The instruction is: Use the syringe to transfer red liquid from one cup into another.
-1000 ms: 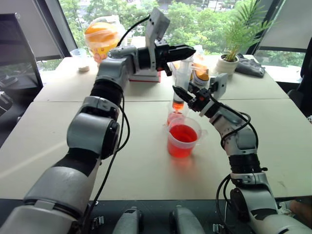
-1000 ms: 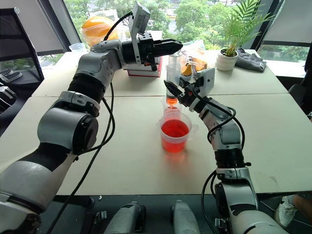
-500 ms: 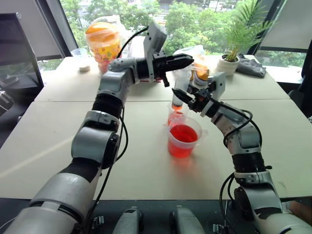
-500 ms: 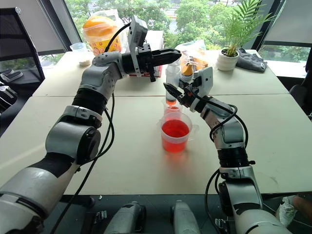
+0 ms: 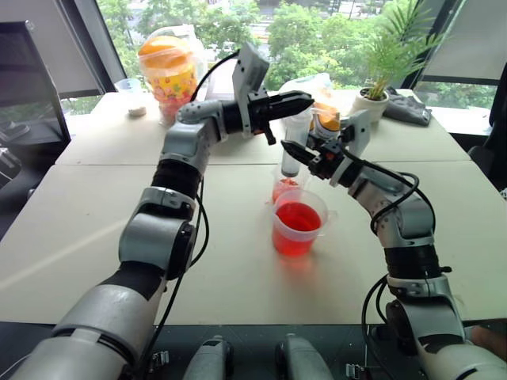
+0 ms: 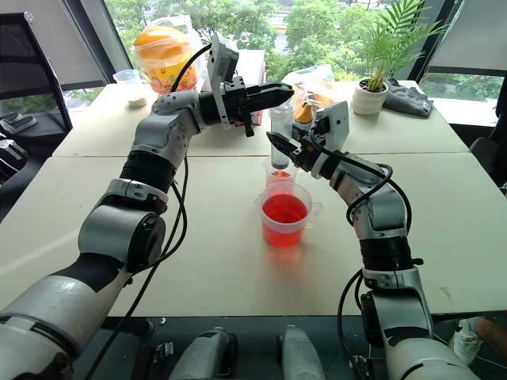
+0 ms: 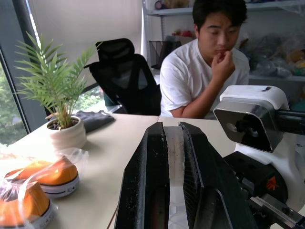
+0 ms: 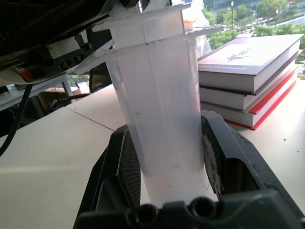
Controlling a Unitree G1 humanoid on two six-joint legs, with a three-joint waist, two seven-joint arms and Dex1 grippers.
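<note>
Syringe [image 5: 295, 141] stands upright at the centre of the head views, above the small cup [image 5: 285, 184]. Its clear barrel is clamped between the right gripper's [image 5: 295, 150] two fingers, as the right wrist view shows, with the barrel [image 8: 164, 129] pressed against both pads. The left gripper [image 5: 299, 99] reaches in from the upper left with its fingers clenched on the white plunger top; in the left wrist view a pale strip [image 7: 174, 157] sits pinched between the two black fingers. The barrel looks mostly clear, and how much liquid it carries cannot be told.

The small cup stands on the worktop [image 5: 95, 214] directly behind the beaker [image 5: 299, 223], the two touching or nearly so. It holds a shallow layer of red liquid [image 5: 284, 190]. The beaker, nearer the lower edge of the frame, is about half full of the same red liquid.

Toward the top of the frame lie stacked books [image 8: 252, 71], a bagged orange container [image 5: 168, 67], a small clear cup [image 5: 132, 95] at upper left and a potted plant [image 5: 374, 95] at upper right. A person [image 7: 209, 62] sits at the worktop's right side.
</note>
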